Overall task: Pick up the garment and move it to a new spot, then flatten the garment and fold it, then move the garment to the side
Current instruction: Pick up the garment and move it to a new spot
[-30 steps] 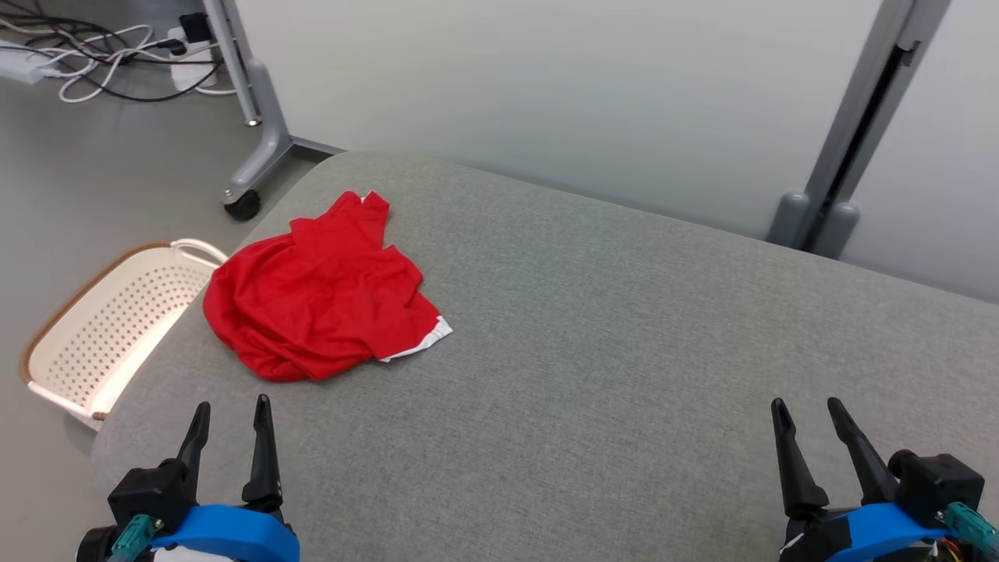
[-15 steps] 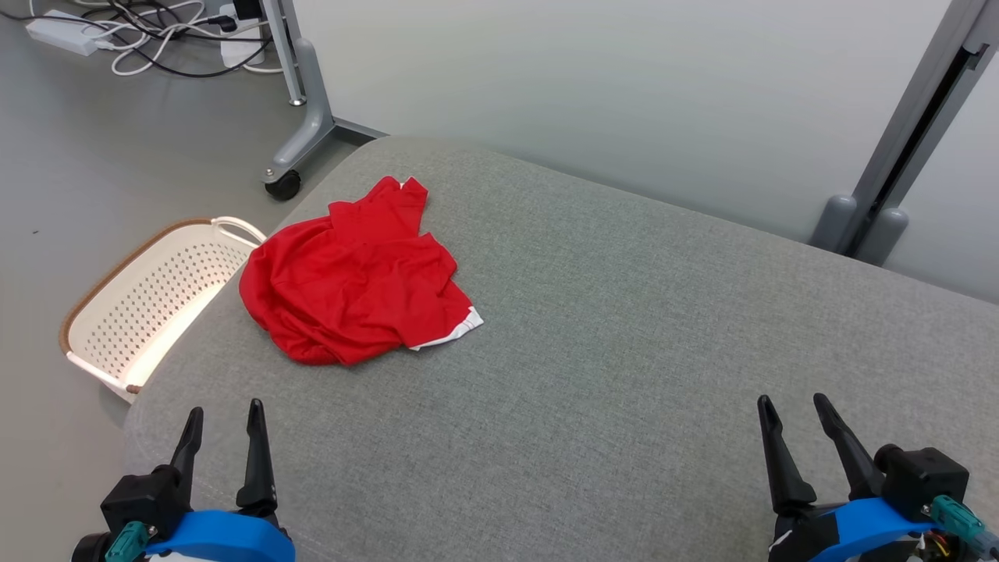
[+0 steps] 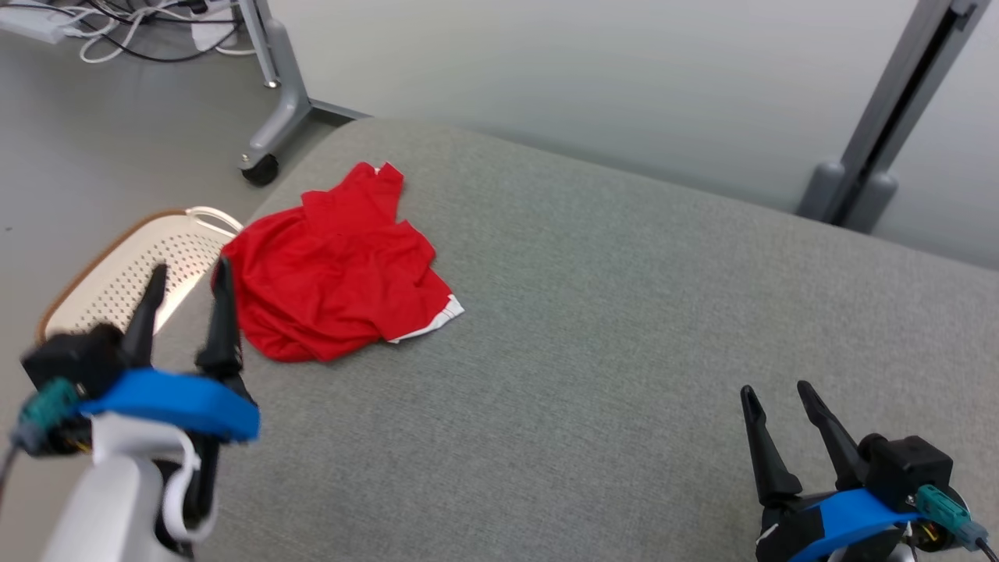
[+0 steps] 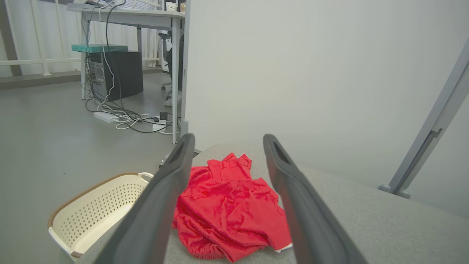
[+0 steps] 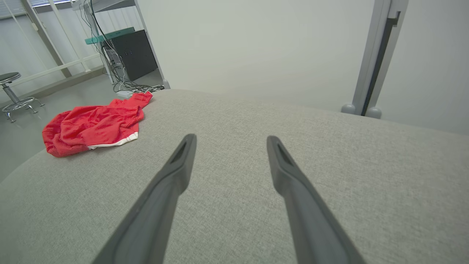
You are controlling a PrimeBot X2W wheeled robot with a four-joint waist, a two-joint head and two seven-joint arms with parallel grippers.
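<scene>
Head view: grey cushion (image 3: pixel 624 328), pale wall (image 3: pixel 585 70), floor cables (image 3: pixel 140 31).

Same build on left gripper (image 3: pixel 192 265) and right gripper (image 3: pixel 776 388): two long, tapering black fingers (image 3: pixel 221 312) on a boxy black housing (image 3: pixel 74 361), ringed by a bright blue collar (image 3: pixel 168 402). Teal connector (image 3: pixel 43 406) with a thin cable at each wrist. Glossy white forearm (image 3: pixel 109 499) behind the left collar. Matte dark grey, slotted inner finger faces up close.

Surface: a grey fabric-covered pad (image 3: pixel 593 328) with a rounded far-left corner.
On it: a crumpled red garment (image 3: pixel 335 273), white trim showing, laid near that corner.
Floor (image 3: pixel 94 140): a cream perforated basket (image 3: pixel 117 269) is set just beside the pad's left edge.
</scene>
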